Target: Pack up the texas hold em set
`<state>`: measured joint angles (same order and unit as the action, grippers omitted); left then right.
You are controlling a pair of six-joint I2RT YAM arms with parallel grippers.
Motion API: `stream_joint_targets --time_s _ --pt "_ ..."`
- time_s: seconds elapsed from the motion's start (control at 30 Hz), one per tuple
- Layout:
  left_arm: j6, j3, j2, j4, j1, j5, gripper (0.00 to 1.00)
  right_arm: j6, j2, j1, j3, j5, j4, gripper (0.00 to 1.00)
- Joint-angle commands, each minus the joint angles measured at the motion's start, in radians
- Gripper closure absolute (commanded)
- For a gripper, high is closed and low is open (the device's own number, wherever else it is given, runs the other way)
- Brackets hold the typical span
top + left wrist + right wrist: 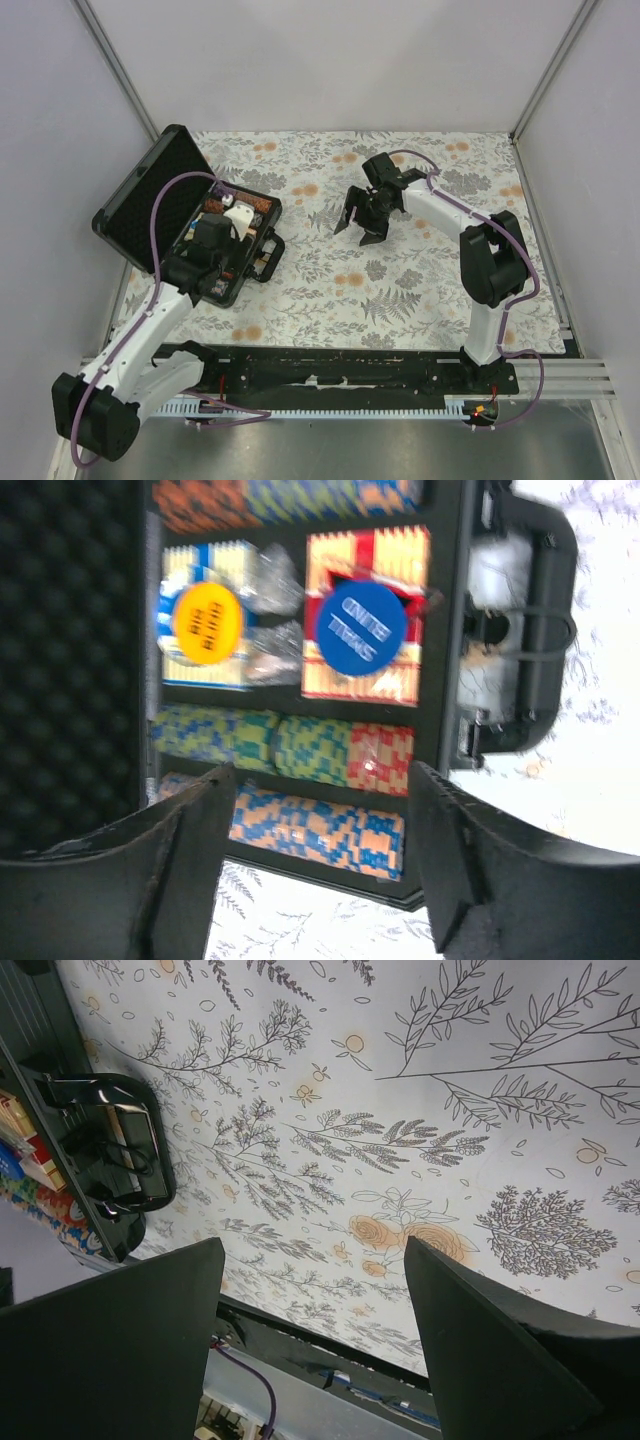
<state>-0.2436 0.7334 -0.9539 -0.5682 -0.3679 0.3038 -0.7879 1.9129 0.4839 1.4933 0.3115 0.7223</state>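
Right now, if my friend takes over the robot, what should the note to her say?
Left gripper: open, empty, hovering over the open case.
Right gripper: open, empty, above the flowery table, away from the case.
In the case: rows of chips, plus an orange button and a blue button lying on the card boxes.
Done: those pieces are packed.
Left: the lid stands up; it probably needs shutting next.

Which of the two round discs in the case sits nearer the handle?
The blue disc, on the side of the handle; the orange disc lies toward the foam lid.
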Motion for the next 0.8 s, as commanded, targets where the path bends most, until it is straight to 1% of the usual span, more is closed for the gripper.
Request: stream_joint_targets --time_s 0.0,0.03,0.1,0.13,0.2,0.3,0.37,0.47,0.53,0.67,0.77 --pt "0.11 0.08 0.067 0.109 0.004 0.179 0.12 0.032 -0.025 -0.005 0.035 -0.029 0.006 0.19" --pt "0.144 0.102 0.072 0.125 0.013 0.207 0.07 0.033 -0.032 -0.004 0.03 -0.034 0.006 0.19" --pt "0.179 0.162 0.057 0.142 0.038 0.236 0.05 0.033 -0.035 -0.004 0.021 -0.038 0.006 0.19" --pt "0.202 0.217 0.031 0.122 0.053 0.248 0.03 0.033 -0.037 -0.004 0.016 -0.035 0.006 0.19" --pt "0.208 0.358 -0.053 0.032 0.092 0.236 0.02 0.035 -0.038 -0.004 0.013 -0.032 0.006 0.19" --pt "0.188 0.574 -0.225 -0.134 0.133 0.267 0.02 0.035 -0.045 -0.004 0.01 -0.028 0.005 0.19" --pt "0.187 0.682 -0.287 -0.182 0.164 0.262 0.02 0.038 -0.051 -0.004 0.012 -0.028 0.006 0.19" --pt "0.211 0.774 -0.328 -0.203 0.22 0.189 0.02 0.038 -0.055 -0.004 0.013 -0.029 0.006 0.19" --pt "0.208 0.822 -0.357 -0.223 0.263 0.169 0.02 0.036 -0.063 -0.005 0.01 -0.028 0.005 0.19" --pt "0.225 0.906 -0.408 -0.271 0.351 0.175 0.02 0.041 -0.072 -0.004 0.002 -0.026 0.005 0.19" --pt "0.233 0.928 -0.427 -0.275 0.424 0.187 0.02 0.041 -0.071 -0.004 0.002 -0.022 0.006 0.19"
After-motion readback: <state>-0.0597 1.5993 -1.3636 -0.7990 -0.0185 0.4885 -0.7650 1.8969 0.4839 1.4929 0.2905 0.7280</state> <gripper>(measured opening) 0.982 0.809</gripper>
